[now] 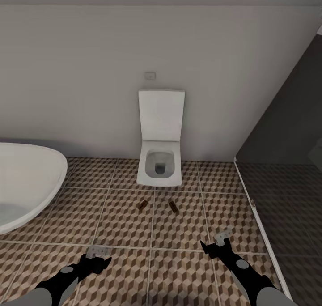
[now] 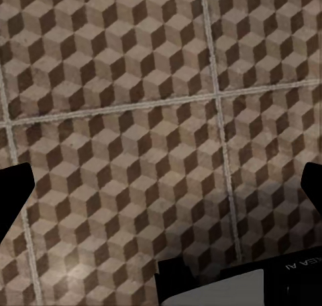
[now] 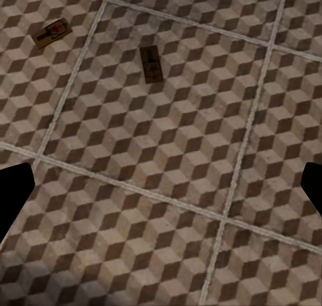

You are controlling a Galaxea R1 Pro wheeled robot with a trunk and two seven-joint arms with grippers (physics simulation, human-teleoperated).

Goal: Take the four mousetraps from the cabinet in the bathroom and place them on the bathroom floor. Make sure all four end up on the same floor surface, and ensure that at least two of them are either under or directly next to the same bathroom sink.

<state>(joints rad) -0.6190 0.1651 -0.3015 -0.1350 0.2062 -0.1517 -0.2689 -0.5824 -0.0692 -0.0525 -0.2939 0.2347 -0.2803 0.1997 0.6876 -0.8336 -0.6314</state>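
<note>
both black robot grippers hang low over the cube-patterned brown, beige and white tiled floor point(image 1: 125, 225), the left gripper point(image 1: 99, 254) and right gripper point(image 1: 218, 242) each with fingers spread wide and nothing between them. two small brown board mousetraps point(image 1: 142, 205) point(image 1: 173, 206) lie flat on the tiles, near each other, just before a white boxy toilet point(image 1: 159, 163). a white oval bathtub point(image 1: 27, 180) sits at left.

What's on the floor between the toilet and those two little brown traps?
Nothing: only bare patterned floor separates the toilet from the two mousetraps, as the head view shows.
</note>
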